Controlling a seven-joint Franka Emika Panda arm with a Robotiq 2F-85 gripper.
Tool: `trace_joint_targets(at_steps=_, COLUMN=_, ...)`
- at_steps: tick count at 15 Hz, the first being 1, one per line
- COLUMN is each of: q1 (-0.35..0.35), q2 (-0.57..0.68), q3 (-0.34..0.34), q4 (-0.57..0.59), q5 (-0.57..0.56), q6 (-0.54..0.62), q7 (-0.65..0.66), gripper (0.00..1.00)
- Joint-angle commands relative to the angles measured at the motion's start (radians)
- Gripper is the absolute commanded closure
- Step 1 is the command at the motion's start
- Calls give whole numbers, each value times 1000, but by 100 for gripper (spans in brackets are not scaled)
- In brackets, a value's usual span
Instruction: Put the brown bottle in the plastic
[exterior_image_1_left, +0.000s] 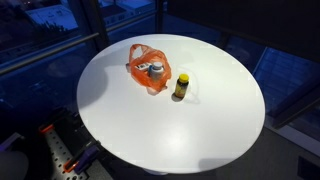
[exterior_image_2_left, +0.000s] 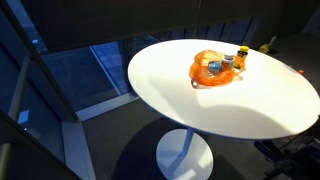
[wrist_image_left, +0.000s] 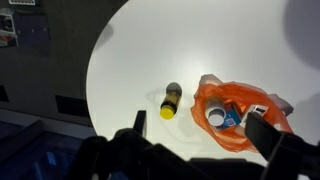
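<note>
The brown bottle (exterior_image_1_left: 181, 86) with a yellow cap stands upright on the round white table (exterior_image_1_left: 225, 125), just beside the orange plastic bag (exterior_image_1_left: 147, 68). Both show in the other exterior view too: the bottle (exterior_image_2_left: 241, 58) and the bag (exterior_image_2_left: 211, 70). In the wrist view the bottle (wrist_image_left: 171, 101) is left of the bag (wrist_image_left: 236, 122), which lies open with a white-capped container and a blue box inside. My gripper (wrist_image_left: 200, 135) is open and empty, high above the table, its dark fingers spread wide. The gripper is out of sight in both exterior views.
The table's rim (wrist_image_left: 95, 110) drops off to a dark floor. Dark windows (exterior_image_1_left: 60, 30) surround the table. Equipment with orange parts (exterior_image_1_left: 58, 150) sits below the table's edge. The table stands on a single white pedestal (exterior_image_2_left: 185, 155).
</note>
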Motion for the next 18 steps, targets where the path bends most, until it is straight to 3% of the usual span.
trace_joint_targets(at_steps=1, q1=13, q2=119, q3=-13, q4=105, q5=19, q6=-55, q7=2, gripper=0)
trace_joint_targets(at_steps=18, q1=-5, q2=512, q3=-93, q4=344, q5=173, q6=15, q7=-24, gripper=0)
